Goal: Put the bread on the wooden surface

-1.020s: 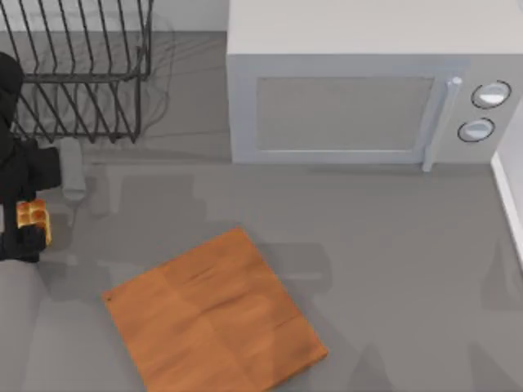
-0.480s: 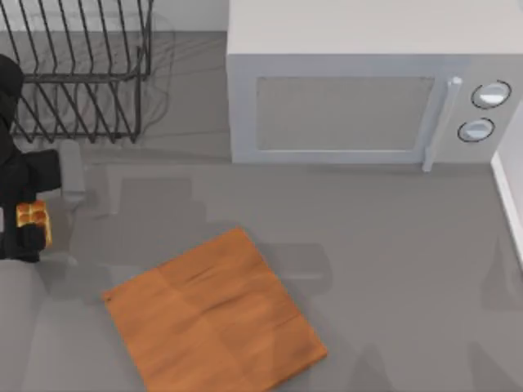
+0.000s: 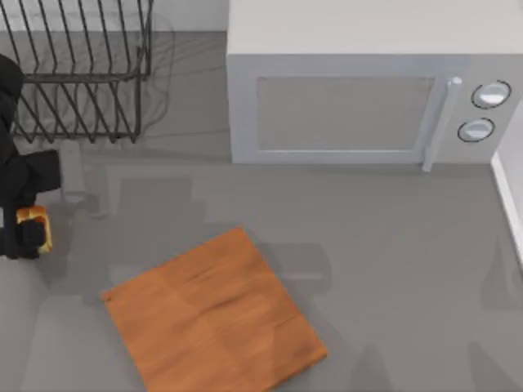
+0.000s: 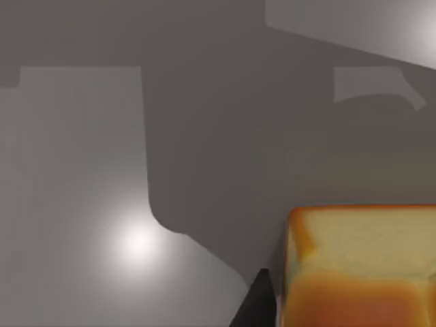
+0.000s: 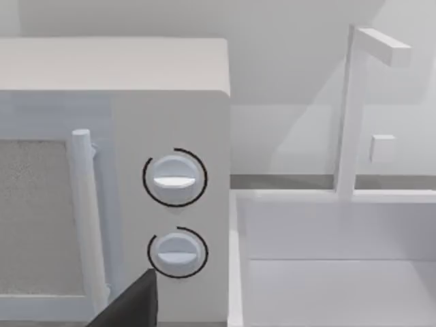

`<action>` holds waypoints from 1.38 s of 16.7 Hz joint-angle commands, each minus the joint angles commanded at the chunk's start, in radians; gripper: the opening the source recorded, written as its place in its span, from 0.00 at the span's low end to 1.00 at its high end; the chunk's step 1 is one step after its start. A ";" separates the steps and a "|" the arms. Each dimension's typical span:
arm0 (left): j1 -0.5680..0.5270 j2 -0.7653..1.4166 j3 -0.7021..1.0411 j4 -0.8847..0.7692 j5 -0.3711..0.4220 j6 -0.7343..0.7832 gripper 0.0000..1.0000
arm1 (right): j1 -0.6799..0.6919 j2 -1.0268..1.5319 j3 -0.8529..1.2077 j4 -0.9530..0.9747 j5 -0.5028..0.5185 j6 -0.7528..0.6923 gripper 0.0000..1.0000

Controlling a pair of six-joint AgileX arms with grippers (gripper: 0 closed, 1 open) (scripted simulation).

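Bread sits between the fingers of your left gripper, closed on it at the far left edge of the table in the top view; the left wrist view shows the loaf's pale side and glossy orange crust pressed close against a dark finger, with bare grey countertop beyond the fingertips. You have the pickup done, as far as the pictures show, and the carry is what remains. The wooden surface lies well apart from the fingers, toward the table's middle and nearer its front edge, and nothing rests on it. You need to swing the load over the board, lower it, and release. Your right arm looks parked, its wrist camera facing the microwave dials.
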 joint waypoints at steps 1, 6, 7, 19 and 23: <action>0.000 0.000 0.000 0.000 0.000 0.000 0.00 | 0.000 0.000 0.000 0.000 0.000 0.000 1.00; -0.002 -0.037 0.017 -0.050 0.006 -0.014 0.00 | 0.000 0.000 0.000 0.000 0.000 0.000 1.00; -0.001 -0.044 0.037 -0.074 0.006 -0.014 0.00 | 0.000 0.000 0.000 0.000 0.000 0.000 1.00; -0.004 -0.150 0.245 -0.396 0.005 -0.016 0.00 | 0.000 0.000 0.000 0.000 0.000 0.000 1.00; -0.028 -0.148 0.245 -0.393 0.004 -0.076 0.00 | 0.000 0.000 0.000 0.000 0.000 0.000 1.00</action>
